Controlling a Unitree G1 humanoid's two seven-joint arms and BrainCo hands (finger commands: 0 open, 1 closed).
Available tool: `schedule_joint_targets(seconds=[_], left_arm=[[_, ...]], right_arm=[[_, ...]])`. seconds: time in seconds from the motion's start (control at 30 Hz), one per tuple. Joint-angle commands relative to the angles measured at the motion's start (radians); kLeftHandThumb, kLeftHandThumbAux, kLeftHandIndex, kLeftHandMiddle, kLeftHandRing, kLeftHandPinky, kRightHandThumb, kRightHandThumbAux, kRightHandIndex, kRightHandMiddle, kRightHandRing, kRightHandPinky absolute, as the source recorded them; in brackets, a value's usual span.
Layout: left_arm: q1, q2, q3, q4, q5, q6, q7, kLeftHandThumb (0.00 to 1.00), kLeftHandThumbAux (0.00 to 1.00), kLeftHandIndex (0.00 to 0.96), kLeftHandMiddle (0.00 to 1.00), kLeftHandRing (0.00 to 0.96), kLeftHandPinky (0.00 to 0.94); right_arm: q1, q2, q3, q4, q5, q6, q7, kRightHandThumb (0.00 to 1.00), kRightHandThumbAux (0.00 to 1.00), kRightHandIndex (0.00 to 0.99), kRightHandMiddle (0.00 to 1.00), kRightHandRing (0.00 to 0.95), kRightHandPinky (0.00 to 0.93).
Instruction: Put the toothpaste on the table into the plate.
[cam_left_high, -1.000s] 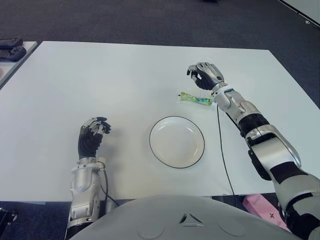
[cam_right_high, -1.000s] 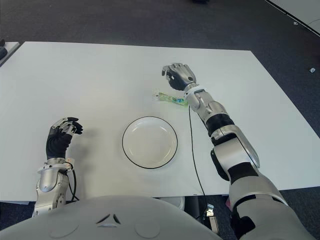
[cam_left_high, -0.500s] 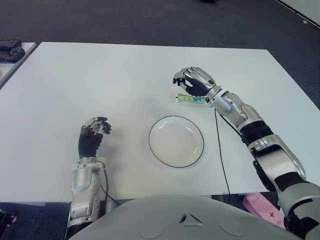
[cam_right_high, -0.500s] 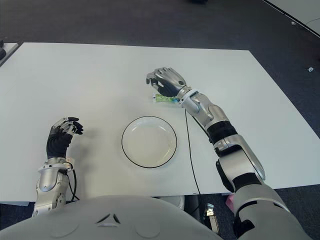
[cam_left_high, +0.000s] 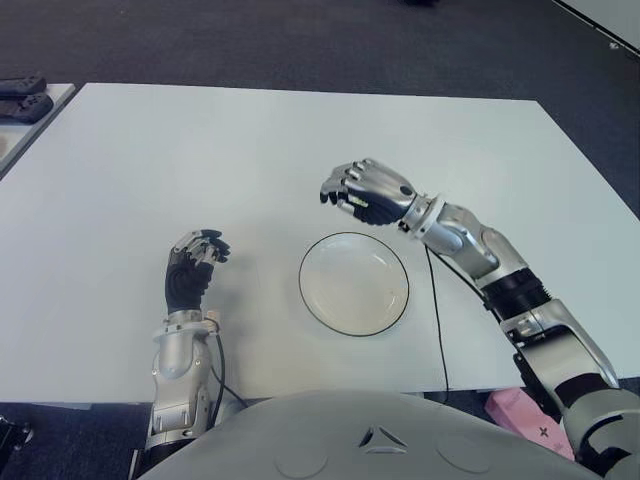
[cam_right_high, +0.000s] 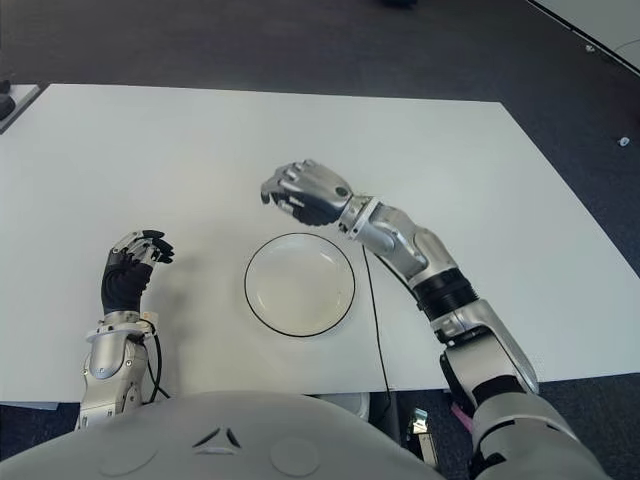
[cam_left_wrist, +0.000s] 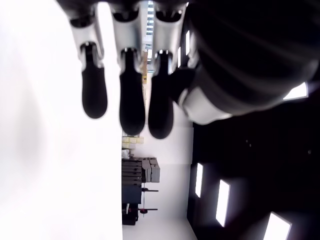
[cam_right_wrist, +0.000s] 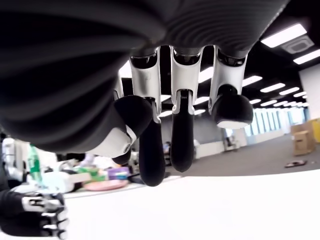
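The right hand's (cam_left_high: 365, 190) fingers (cam_left_high: 342, 193) curl around the toothpaste (cam_left_high: 357, 208) (a green sliver under the palm), carried just beyond the plate's (cam_left_high: 325, 310) far rim for dropping. Left hand (cam_left_high: 190, 270) loosely curled, empty.

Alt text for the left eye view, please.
The right robot hand, fingers curled around a mostly hidden green toothpaste, hovers over the white table just beyond the round plate, which holds nothing yet. The left robot hand shows curled, left of the plate.
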Motion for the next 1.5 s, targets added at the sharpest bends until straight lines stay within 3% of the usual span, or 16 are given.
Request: schedule_joint_targets(seconds=[0.03,0.23,0.43,0.53,0.67,0.73,0.8,0.83,0.9,1.0,1.1,1.23,1.5], left_arm=[[-0.001,0.0,-0.002,0.014,-0.002,0.002,-0.003,0.705,0.721,0.437,0.558,0.563,0.537],[0.0,-0.005,-0.003,0.011,-0.003,0.009,0.002,0.705,0.722,0.436,0.553,0.554,0.522],[-0.002,0.002,-0.005,0.016,-0.001,0.001,-0.003,0.704,0.722,0.436,0.56,0.563,0.528],[-0.006,0.009,-0.005,0.02,-0.007,-0.002,-0.013,0.703,0.722,0.436,0.567,0.574,0.546],[-0.006,0.01,-0.007,0.021,-0.009,-0.001,-0.014,0.703,0.722,0.436,0.573,0.582,0.556],[-0.007,0.011,-0.007,0.024,-0.012,-0.004,-0.015,0.702,0.722,0.436,0.576,0.584,0.557],[-0.008,0.01,-0.007,0.027,-0.013,-0.005,-0.012,0.702,0.722,0.437,0.577,0.584,0.557],[-0.008,0.009,-0.007,0.027,-0.013,-0.006,-0.01,0.703,0.722,0.437,0.576,0.583,0.557],[-0.008,0.008,-0.008,0.028,-0.009,-0.009,-0.006,0.703,0.721,0.437,0.576,0.583,0.556],[-0.008,0.007,-0.007,0.027,-0.005,-0.007,-0.002,0.704,0.721,0.437,0.577,0.584,0.555],[-0.008,0.006,-0.007,0.023,-0.006,-0.001,0.0,0.704,0.721,0.437,0.577,0.583,0.55],[-0.009,0.005,-0.007,0.022,-0.01,0.001,-0.001,0.704,0.722,0.437,0.577,0.577,0.528],[-0.012,0.007,-0.008,0.029,-0.015,-0.014,-0.009,0.704,0.721,0.437,0.568,0.562,0.516]], right_arm=[[0.043,-0.023,0.015,-0.007,-0.001,-0.059,0.043,0.853,0.678,0.4,0.552,0.871,0.878],[0.027,-0.016,0.016,0.032,-0.043,-0.103,0.042,0.854,0.677,0.401,0.554,0.882,0.89],[-0.048,0.04,0.003,0.204,-0.071,-0.027,0.009,0.854,0.677,0.404,0.554,0.871,0.863],[-0.107,0.06,-0.018,0.31,-0.06,0.049,0.013,0.85,0.674,0.41,0.54,0.773,0.719],[-0.196,0.087,-0.025,0.455,-0.073,0.112,-0.026,0.847,0.671,0.412,0.538,0.71,0.643],[-0.209,0.097,-0.02,0.475,-0.092,0.143,-0.053,0.844,0.671,0.409,0.534,0.611,0.55],[-0.216,0.1,-0.014,0.485,-0.11,0.171,-0.079,0.781,0.685,0.417,0.499,0.511,0.469],[-0.219,0.1,-0.011,0.487,-0.118,0.184,-0.09,0.735,0.593,0.358,0.412,0.404,0.382],[-0.222,0.095,-0.002,0.492,-0.145,0.215,-0.126,0.678,0.51,0.261,0.303,0.286,0.288],[-0.232,0.087,0.009,0.522,-0.172,0.232,-0.18,0.617,0.443,0.15,0.189,0.178,0.213],[-0.249,0.083,0.021,0.56,-0.194,0.238,-0.231,0.586,0.416,0.096,0.13,0.126,0.18],[-0.278,0.086,0.038,0.608,-0.219,0.251,-0.284,0.55,0.393,0.028,0.033,0.032,0.067],[-0.327,0.101,0.059,0.694,-0.228,0.26,-0.337,0.542,0.332,0.001,0.001,0.001,0.003]])
